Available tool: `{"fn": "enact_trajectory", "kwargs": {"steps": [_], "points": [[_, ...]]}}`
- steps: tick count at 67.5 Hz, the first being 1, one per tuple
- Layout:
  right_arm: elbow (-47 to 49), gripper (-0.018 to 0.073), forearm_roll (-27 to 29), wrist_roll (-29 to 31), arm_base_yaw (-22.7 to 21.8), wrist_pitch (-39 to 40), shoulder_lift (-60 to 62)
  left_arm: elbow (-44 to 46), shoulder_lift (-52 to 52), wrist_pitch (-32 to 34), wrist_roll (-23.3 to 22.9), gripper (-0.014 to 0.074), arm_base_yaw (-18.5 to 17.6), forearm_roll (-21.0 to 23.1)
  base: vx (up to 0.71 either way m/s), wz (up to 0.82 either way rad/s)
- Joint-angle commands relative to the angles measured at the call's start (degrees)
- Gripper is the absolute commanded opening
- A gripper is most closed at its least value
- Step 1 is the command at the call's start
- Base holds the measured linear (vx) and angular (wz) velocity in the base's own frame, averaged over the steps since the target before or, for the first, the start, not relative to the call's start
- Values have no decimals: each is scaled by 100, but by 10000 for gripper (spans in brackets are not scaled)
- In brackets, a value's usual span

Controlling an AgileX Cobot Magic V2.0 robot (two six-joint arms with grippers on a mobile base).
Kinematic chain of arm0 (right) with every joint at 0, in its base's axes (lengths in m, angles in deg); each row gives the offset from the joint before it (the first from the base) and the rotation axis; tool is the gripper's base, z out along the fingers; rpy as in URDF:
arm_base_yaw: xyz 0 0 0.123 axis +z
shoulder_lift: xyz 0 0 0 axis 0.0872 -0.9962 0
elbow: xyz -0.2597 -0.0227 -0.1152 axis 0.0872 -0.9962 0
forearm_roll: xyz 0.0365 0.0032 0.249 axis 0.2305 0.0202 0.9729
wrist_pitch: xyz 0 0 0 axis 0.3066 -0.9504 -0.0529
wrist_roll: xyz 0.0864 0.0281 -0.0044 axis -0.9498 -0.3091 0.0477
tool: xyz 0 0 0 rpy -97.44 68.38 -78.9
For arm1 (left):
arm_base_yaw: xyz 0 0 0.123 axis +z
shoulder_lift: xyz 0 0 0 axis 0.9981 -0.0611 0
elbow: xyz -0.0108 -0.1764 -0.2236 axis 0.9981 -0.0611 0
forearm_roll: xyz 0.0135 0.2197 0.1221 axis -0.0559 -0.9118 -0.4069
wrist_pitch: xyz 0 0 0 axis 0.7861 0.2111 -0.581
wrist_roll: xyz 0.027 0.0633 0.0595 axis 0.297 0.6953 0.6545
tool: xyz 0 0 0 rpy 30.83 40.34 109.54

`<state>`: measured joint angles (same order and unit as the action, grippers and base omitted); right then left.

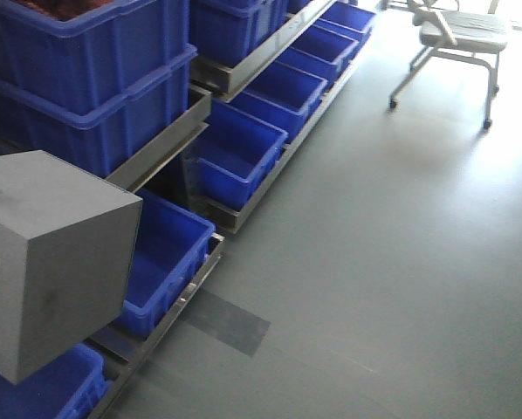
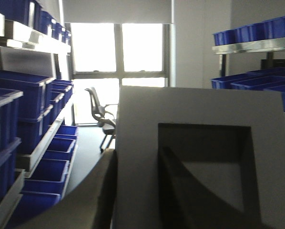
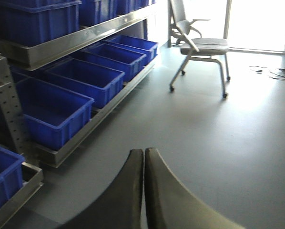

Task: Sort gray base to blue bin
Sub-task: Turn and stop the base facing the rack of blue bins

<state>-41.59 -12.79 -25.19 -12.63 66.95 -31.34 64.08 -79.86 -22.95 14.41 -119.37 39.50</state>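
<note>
**Gray base held aloft beside blue bins**

The gray base (image 1: 51, 262) hangs in the air, clamped in the left pincer (image 2: 135, 191), near a low blue bin (image 1: 169, 288) on the shelving. The right pincer (image 3: 143, 191) is fully closed and empty above the floor (image 3: 218, 143).

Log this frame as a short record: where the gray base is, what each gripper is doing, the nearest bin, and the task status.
gray base: aloft beside the shelving, recessed face toward the left wrist camera
left gripper finger: against the base's side, apparently holding it
right gripper: shut, empty, over the floor
blue bin: on the bottom shelf, partly behind the base, visible part empty
status: base not yet in bin
</note>
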Motion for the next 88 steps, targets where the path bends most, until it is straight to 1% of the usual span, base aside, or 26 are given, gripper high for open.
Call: {"fn": "enact_trajectory", "kwargs": {"steps": [1,88], "points": [[-11,-5,-43,70,-36,432,-104,162,-36,634,-71,4,-7,58,19,73],[-11,-5,-43,70,-36,432,-104,162,-36,634,-71,4,-7,58,17,66]]}}
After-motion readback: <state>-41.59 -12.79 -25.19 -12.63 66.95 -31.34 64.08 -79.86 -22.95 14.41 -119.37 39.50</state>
